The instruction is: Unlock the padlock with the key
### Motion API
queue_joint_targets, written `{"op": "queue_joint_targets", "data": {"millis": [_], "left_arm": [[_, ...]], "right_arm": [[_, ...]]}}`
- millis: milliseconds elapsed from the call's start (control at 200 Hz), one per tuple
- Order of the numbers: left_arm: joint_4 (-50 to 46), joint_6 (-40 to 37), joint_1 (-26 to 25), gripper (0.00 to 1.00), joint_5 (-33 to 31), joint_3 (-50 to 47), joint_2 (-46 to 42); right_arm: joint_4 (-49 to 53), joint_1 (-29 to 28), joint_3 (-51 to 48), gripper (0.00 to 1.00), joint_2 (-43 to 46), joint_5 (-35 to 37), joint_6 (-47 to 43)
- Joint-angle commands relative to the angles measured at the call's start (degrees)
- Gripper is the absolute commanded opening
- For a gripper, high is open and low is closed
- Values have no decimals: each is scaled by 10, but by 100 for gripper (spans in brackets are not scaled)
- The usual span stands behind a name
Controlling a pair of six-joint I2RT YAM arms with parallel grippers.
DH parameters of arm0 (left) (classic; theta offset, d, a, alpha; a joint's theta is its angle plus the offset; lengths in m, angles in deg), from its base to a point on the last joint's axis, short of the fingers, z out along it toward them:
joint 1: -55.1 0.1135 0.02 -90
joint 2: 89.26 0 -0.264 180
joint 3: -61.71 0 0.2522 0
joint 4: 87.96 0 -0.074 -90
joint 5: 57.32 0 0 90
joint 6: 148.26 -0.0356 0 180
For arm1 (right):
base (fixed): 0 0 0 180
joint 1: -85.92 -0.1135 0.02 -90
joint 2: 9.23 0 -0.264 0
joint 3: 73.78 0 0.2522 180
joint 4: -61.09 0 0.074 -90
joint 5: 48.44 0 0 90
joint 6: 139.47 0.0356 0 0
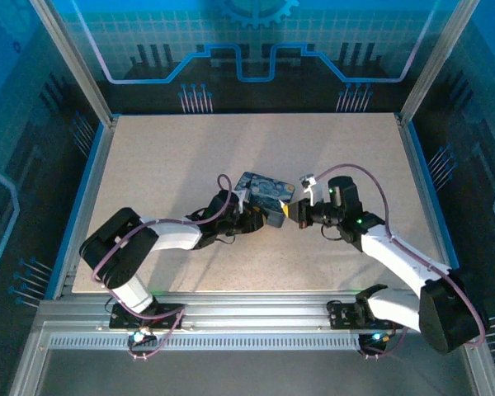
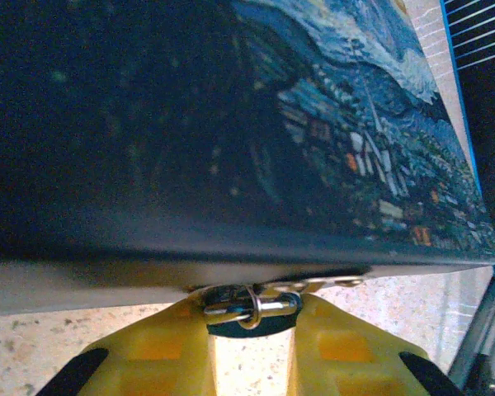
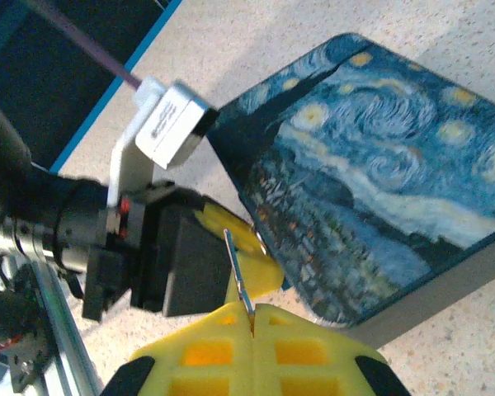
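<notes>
Broadly, the speckled table (image 1: 165,165) carries the starry-print box (image 1: 264,190) near its centre. At the left of the box's near edge sits the left gripper (image 2: 249,320), its yellow fingers (image 2: 148,359) a little apart with the padlock (image 2: 249,305) between their tips; whether they actually pinch it I cannot tell. That padlock hangs by a silvery hasp (image 2: 318,285) on the box's near side. Just right of it, the right gripper (image 3: 253,318) is clamped tight on the key (image 3: 238,272), whose thin blade points towards the left gripper.
</notes>
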Motion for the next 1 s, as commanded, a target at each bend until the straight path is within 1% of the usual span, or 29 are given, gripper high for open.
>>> {"op": "queue_joint_targets", "data": {"millis": [0,175,325,685,750,995], "left_arm": [[-8,26,-4,12,34,30,-22],[-19,48,-4,12,50,47,-24],[-28,62,-4,12,51,55,-24],[-26,78,-5,12,54,63,-20],[-26,79,-4,12,55,64,-20],[-26,79,-5,12,57,67,-19]], "right_arm": [[-1,-27,-30,0,23,34,-25],[-39,-47,-83,0,29,59,-37],[-73,-62,-105,0,17,73,-55],[-134,-80,-109,0,-57,95,-92],[-160,-81,-108,0,-65,98,-95],[-168,-87,-98,0,-93,107,-111]]}}
